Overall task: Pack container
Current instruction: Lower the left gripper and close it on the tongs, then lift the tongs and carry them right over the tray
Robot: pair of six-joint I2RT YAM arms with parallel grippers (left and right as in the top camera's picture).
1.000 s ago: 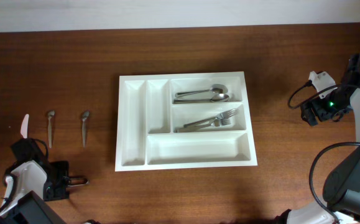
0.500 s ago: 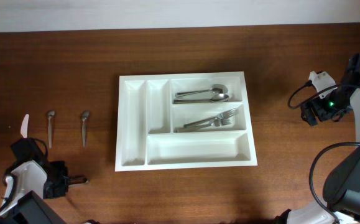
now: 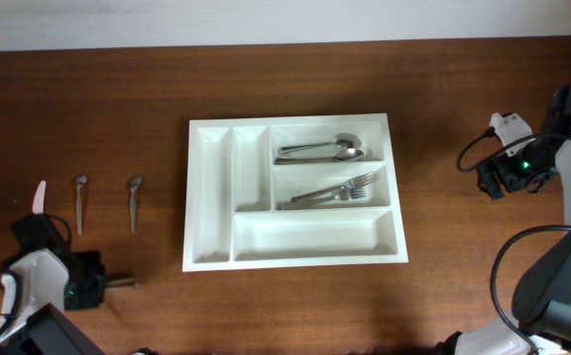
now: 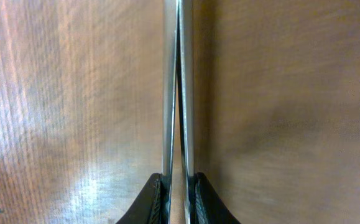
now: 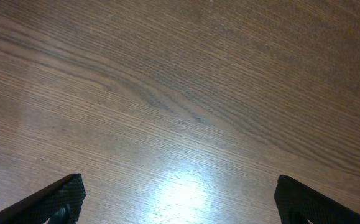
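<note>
I am looking down the left gripper (image 4: 180,200) and its black fingertips (image 4: 156,198) are pinching almost together on a thin metal utensil (image 4: 178,93). It is showing edge-on as two narrow bright strips running straight away from the fingers over the wood, and I cannot tell what kind of utensil it is. From overhead the left gripper (image 3: 117,283) is sitting low at the near left of the table (image 3: 364,316), with a short metal end poking out toward the right.

The right gripper (image 5: 178,202) is standing wide open with nothing between its fingers. Only bare wood grain is showing under it, and from overhead the right gripper (image 3: 489,183) is hanging at the far right edge, well apart from everything else.

Just beyond the left gripper, two small spoons (image 3: 80,202) are lying side by side on the wood, the second one (image 3: 134,202) to the right of the first. A pale knife-like piece (image 3: 38,197) is lying to their left.

The container (image 3: 315,237) is lying flat in the middle of the table. Spoons (image 3: 320,150) are resting in its upper wide compartment, and forks (image 3: 334,192) in the wide compartment below that.
</note>
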